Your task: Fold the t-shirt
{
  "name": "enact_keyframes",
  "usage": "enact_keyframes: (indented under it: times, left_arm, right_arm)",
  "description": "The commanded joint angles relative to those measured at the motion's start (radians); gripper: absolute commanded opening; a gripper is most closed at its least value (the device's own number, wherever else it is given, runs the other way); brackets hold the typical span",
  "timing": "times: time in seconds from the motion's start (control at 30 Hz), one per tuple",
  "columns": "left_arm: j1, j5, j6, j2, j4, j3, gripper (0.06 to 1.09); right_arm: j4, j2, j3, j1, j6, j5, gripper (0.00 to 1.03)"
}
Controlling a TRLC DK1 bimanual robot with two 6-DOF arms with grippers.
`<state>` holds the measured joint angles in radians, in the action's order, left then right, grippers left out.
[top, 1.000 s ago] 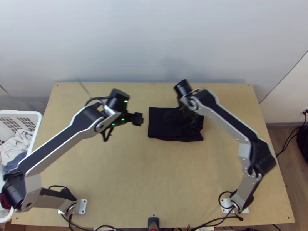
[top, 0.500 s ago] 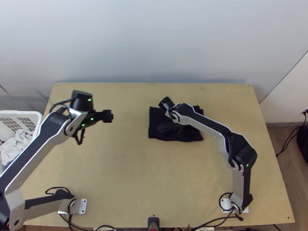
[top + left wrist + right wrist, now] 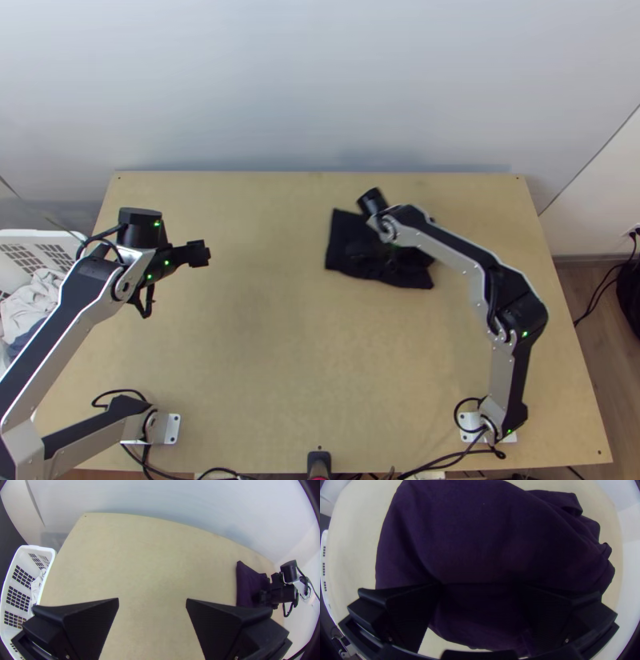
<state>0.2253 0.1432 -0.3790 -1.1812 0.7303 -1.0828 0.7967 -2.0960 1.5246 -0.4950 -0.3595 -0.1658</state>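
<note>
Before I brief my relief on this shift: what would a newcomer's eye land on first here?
The dark shirt, a compact bundle on the far part of the pale table, right of centre, with the right gripper at it, fingers apart. Next, the left gripper, open over bare wood well to the left; then the white laundry basket beyond the table's left edge.

1. Light wooden table (image 3: 264, 360), its top flat;
2. dark t-shirt (image 3: 344, 236) on it, right of centre, towards the far edge; bundled compactly, rumpled along one side;
3. metal base plates (image 3: 171, 430) near the near edge.
</note>
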Motion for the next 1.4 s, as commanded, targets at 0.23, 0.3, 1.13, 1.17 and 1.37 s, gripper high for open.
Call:
enact_keyframes:
  times: [0.23, 0.3, 1.13, 1.17, 1.37]
  left_arm:
    - [-0.053, -0.001, 0.02, 0.063, -0.037, 0.092, 1.04]
    - [-0.058, -0.001, 0.022, 0.083, -0.066, 0.115, 1.04]
    - [-0.136, -0.001, 0.075, 0.15, -0.094, 0.193, 1.04]
    - [-0.138, -0.001, 0.075, 0.153, -0.094, 0.19, 1.04]
    - [-0.145, -0.001, 0.078, 0.18, -0.094, 0.187, 1.04]
  right_arm:
    - [-0.016, -0.004, 0.032, 0.334, 0.007, -0.021, 0.99]
    - [-0.016, -0.016, 0.054, 0.386, 0.01, -0.035, 0.99]
    - [0.062, -0.197, 0.367, 0.665, 0.021, -0.052, 0.99]
    - [0.062, -0.173, 0.358, 0.654, 0.022, -0.051, 0.99]
    - [0.062, -0.076, 0.379, 0.602, 0.034, -0.049, 0.99]
